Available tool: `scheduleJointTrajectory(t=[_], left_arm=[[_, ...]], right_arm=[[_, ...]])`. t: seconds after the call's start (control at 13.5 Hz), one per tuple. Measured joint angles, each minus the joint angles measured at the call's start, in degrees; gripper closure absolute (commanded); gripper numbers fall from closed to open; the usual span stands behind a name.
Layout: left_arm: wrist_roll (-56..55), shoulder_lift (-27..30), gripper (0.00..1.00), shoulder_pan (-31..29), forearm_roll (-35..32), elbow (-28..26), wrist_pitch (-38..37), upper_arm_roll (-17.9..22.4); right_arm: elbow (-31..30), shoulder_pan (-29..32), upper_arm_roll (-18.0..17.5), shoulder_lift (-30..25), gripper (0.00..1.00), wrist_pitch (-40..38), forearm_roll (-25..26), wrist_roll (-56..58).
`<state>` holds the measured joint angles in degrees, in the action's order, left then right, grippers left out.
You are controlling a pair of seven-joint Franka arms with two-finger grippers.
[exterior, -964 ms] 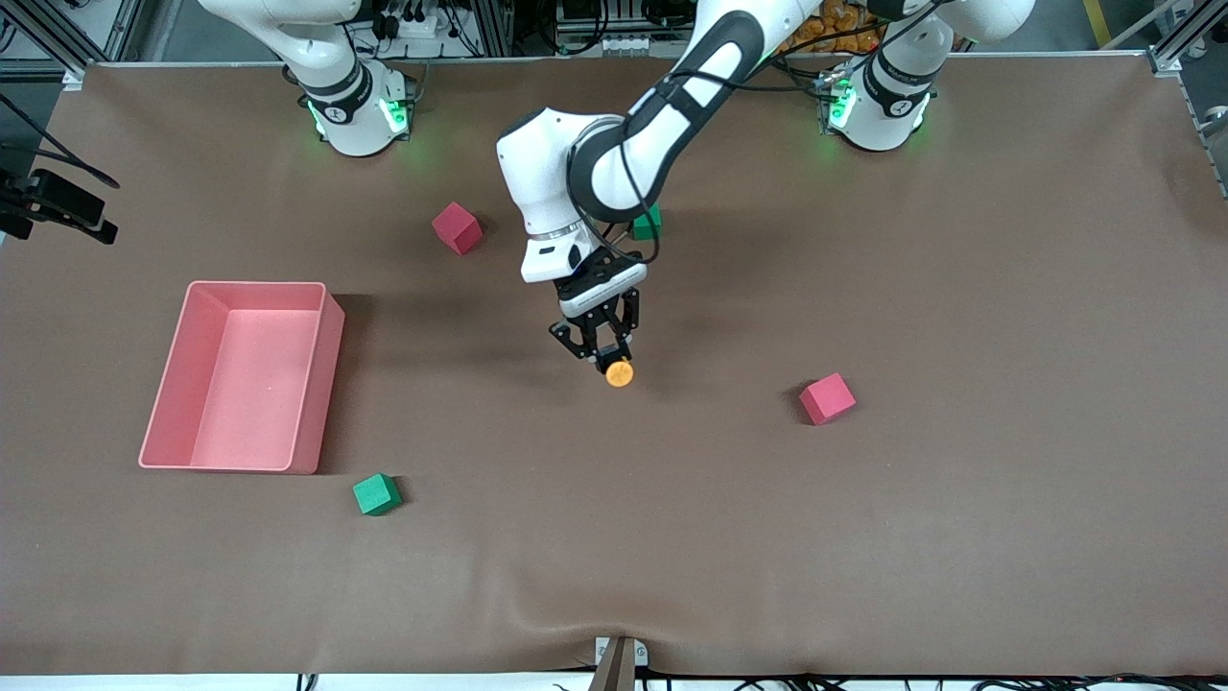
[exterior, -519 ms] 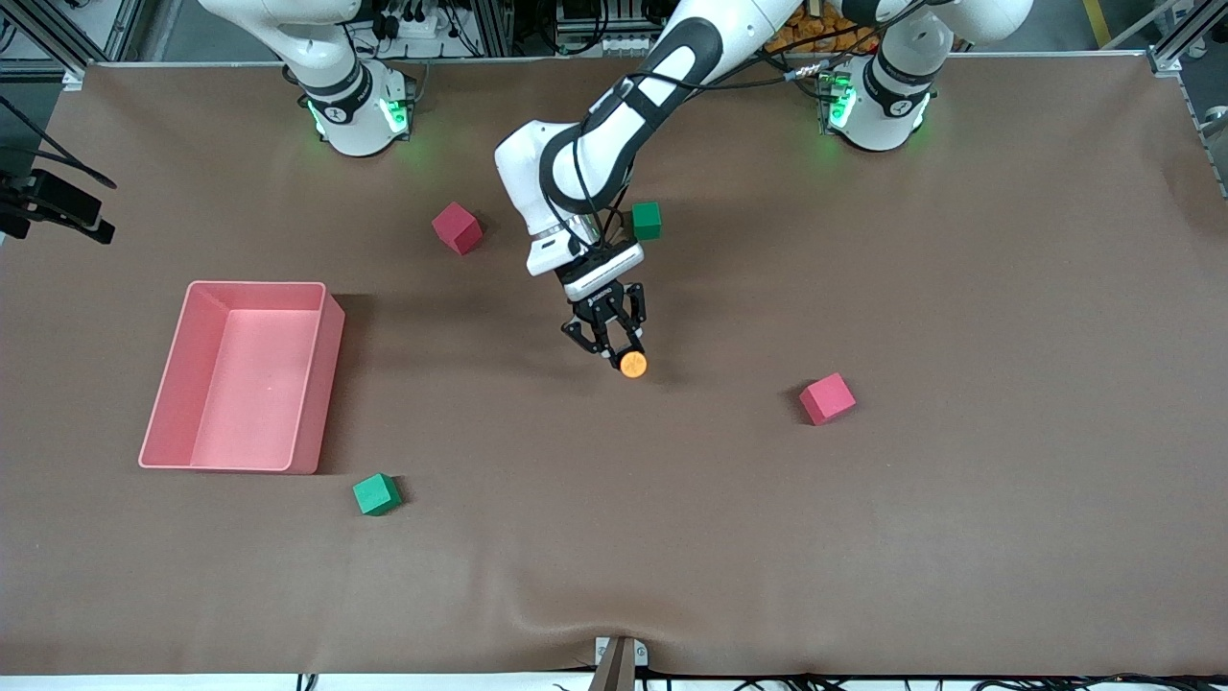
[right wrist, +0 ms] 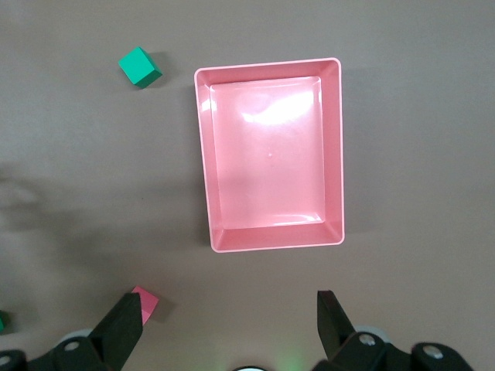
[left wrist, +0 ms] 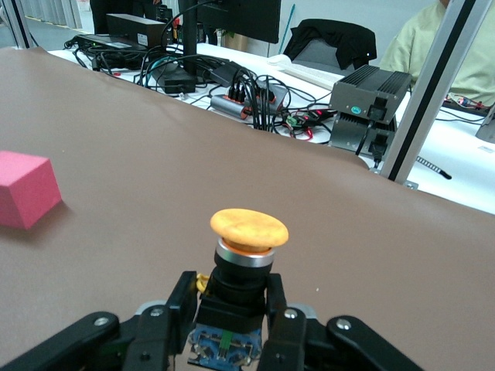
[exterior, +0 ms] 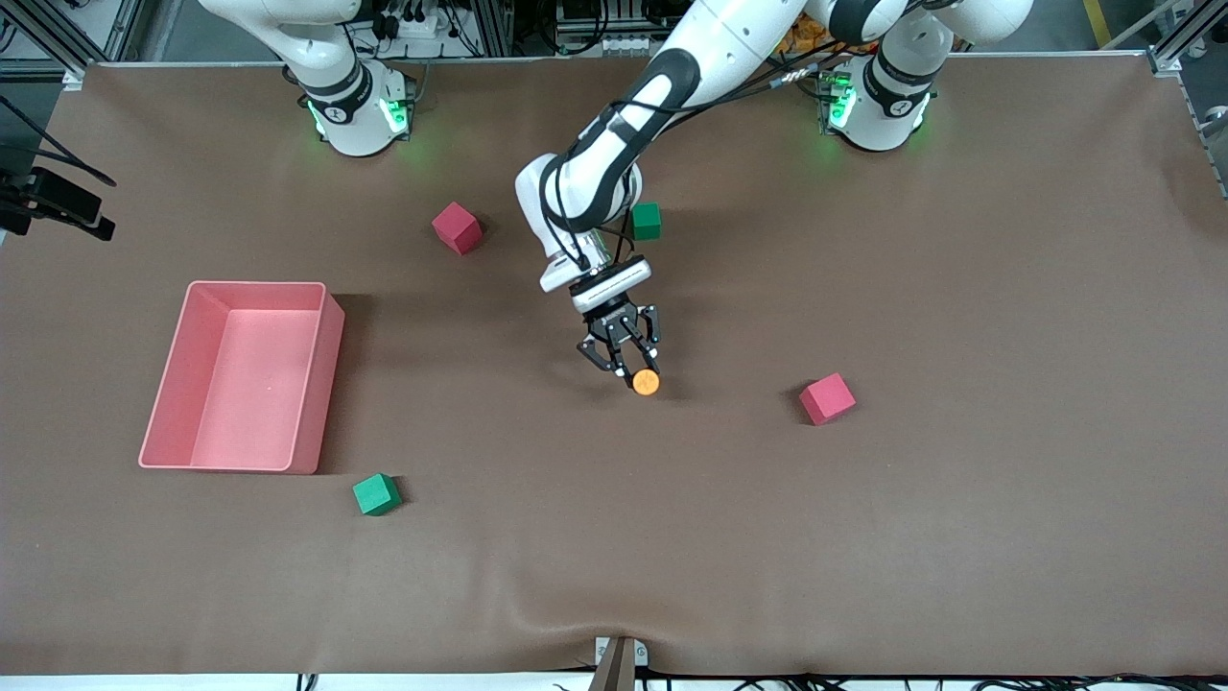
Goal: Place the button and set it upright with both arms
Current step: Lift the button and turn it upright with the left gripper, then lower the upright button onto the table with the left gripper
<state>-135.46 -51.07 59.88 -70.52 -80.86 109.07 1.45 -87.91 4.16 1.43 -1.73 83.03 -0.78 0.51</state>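
Your left gripper (exterior: 633, 369), clamped on the button (exterior: 646, 383), has descended toward the table (exterior: 959, 528), so placement looks close; the right gripper (right wrist: 232, 340) waits open.

L arm reaches out over mid-table, left gripper (exterior: 633, 368) clamped on the button (exterior: 646, 383). R arm waits up high, right gripper (right wrist: 228, 328) jaws spread wide.

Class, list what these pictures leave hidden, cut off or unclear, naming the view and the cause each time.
- Button: left wrist view, its base is covered by the left end effector shut on it.
- Right end effector: partly cut off by the front view's left edge; the right wrist view's edge cuts off its open fingers.
- Red cube: right wrist view, partly covered by a finger.
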Motion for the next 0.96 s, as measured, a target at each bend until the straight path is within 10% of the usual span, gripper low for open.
scheduleJointTrajectory(t=[0.96], left_arm=[[-8.68, -4.93, 1.00, 7.49, -3.56, -0.11, -6.56, 0.01]], right_arm=[[0.00, -0.86, -0.93, 0.15, 0.00, 2.52, -0.11, 0.19]])
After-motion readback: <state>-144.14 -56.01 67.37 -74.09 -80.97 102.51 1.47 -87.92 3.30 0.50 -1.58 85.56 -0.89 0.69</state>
